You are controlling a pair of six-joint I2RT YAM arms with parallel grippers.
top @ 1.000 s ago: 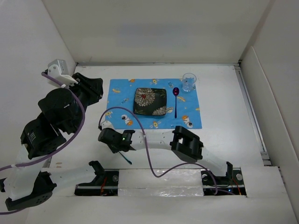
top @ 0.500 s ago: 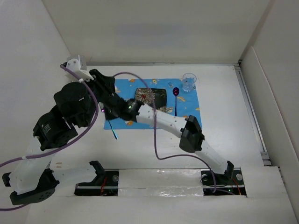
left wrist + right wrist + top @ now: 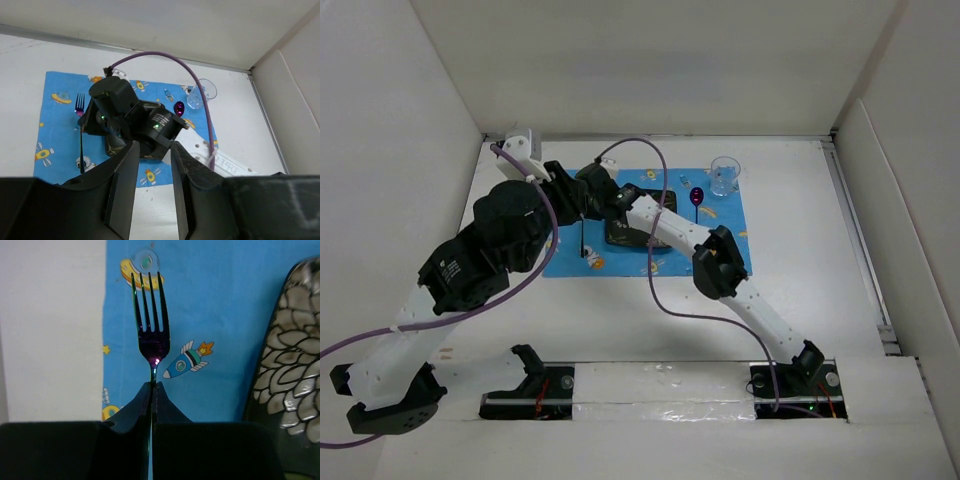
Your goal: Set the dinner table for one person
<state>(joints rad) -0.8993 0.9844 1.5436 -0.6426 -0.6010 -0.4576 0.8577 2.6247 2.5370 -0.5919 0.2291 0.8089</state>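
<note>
the dinner table (image 3: 800, 230) lies beneath the arms, bearing the placemat (image 3: 732, 205). the right gripper (image 3: 151, 390) clamps the fork (image 3: 151, 335) at its neck; the left gripper (image 3: 151, 147) hangs parted, empty. a slack pinch could swivel the fork crooked.

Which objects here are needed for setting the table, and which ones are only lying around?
Needed: dinner table, placemat, plate, spoon, glass, fork held in the right fingers.
Not needed: purple cable, tape strip at the near edge.
</note>
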